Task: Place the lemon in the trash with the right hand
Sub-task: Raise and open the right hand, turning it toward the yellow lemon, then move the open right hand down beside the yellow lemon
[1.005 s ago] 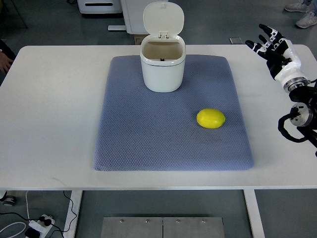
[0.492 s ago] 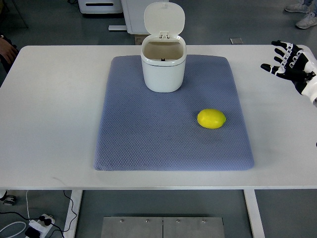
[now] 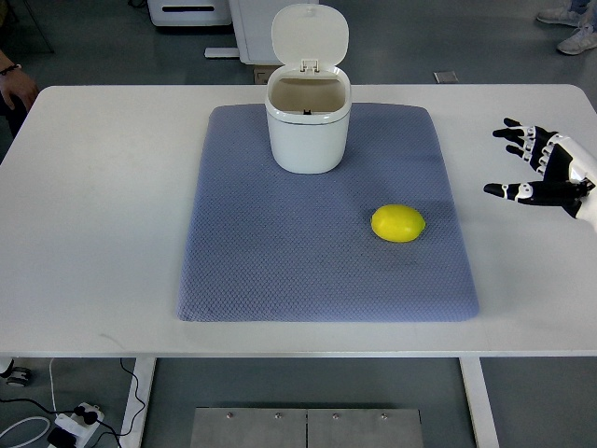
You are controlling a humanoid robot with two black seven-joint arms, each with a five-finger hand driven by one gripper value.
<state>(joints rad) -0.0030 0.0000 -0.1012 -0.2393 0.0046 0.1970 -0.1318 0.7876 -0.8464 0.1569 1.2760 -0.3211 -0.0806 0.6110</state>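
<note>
Lemon (image 3: 398, 224) on mat; right robot hand (image 3: 544, 172) splayed, apart, empty.

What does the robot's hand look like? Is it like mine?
Kind of! The right hand at the picture's right edge has long, thin black fingers with white patches at the joints, and a white shell on its back. No skin or sleeve.

The right hand (image 3: 546, 173) has a white shell over its back and black jointed fingers (image 3: 511, 189) with small white segments.
</note>
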